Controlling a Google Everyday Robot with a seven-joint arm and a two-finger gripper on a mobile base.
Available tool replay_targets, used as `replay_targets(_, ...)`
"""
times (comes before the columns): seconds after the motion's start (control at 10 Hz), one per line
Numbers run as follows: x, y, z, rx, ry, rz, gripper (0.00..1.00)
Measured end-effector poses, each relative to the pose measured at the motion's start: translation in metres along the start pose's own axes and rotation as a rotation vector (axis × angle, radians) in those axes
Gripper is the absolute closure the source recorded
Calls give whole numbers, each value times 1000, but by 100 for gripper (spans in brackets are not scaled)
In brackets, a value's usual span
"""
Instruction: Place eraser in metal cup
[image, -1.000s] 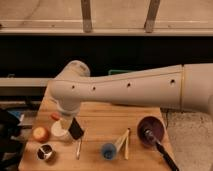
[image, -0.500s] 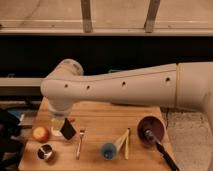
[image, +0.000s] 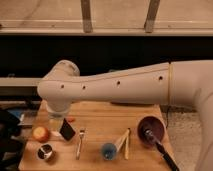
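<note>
Scene: wooden desk (image: 102, 116), seen from the front, dark wall and window frame behind.

Arm: large white arm (image: 120, 85) enters from the right and reaches across the desk to the left side. Its rounded joint sits above the desk's left part, wrist pointing down.

Pincer (image: 61, 125): below the wrist, over the left part of the desk, mostly hidden by the wrist housing. Jaws closed tight on the eraser (image: 67, 130). Cannot tell exactly where the fingers touch it.

Eraser: black block, tilted, hanging at the pincer's tip well above the desk surface, not touching it. It is up and to the right of the metal cup (image: 45, 151), apart from it, not inside it.

Metal cup: upright near the front-left corner of the desk, dark inside, nothing seen in it.

Other items, approx. left to right:
- Orange round fruit (image: 41, 133), just behind the cup, left of the eraser.
- Small red bit (image: 71, 120) beside the wrist; too small to identify.
- Metal fork (image: 80, 143), lying front to back, right of the eraser.
- Blue round object (image: 108, 150) near the front edge.
- Wooden sticks (image: 124, 142), touching or just beside the blue object.
- Dark red bowl (image: 150, 131) at the right, w/ a black-handled tool (image: 164, 152) running from it toward the front-right corner.
</note>
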Motion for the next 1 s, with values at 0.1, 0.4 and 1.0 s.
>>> replay_targets(0.1, -10, -2, 7, -11, 7, -14, 86)
replay_targets(0.4, -47, -3, 34, -60, 14, -79, 86)
replay_targets(1.0, -91, 26, 48, -100, 7, -216, 86)
